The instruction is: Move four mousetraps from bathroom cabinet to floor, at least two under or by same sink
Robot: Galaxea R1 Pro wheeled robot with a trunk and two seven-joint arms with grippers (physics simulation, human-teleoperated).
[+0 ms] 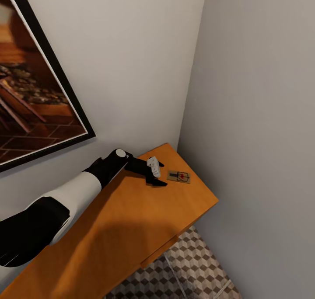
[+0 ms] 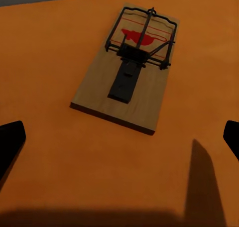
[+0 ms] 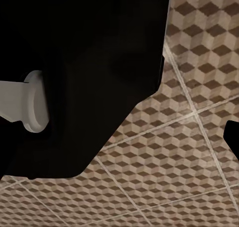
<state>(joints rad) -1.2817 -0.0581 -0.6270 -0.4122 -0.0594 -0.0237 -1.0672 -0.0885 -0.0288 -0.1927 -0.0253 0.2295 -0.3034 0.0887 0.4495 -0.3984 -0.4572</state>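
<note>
One mousetrap (image 1: 178, 176), a small brown board with dark wire and a red mark, lies flat on the orange top of the cabinet (image 1: 131, 229) near its far corner. My left gripper (image 1: 161, 173) is open just short of the trap, one finger on each side of its near end, not touching it. The left wrist view has the mousetrap (image 2: 127, 67) straight ahead on the cabinet top (image 2: 50, 53), with the gripper (image 2: 119, 142) fingertips wide apart at both edges. The bathroom floor (image 1: 197, 264) shows below the cabinet. In the right wrist view, one dark fingertip (image 3: 233, 137) hangs over the cube-patterned floor (image 3: 189, 137).
The cabinet stands in a corner between a white wall (image 1: 131, 50) and a grey wall (image 1: 262, 115). A large black-framed picture (image 1: 35, 85) hangs above the cabinet on the left. A black robot part (image 3: 79, 62) blocks much of the right wrist view.
</note>
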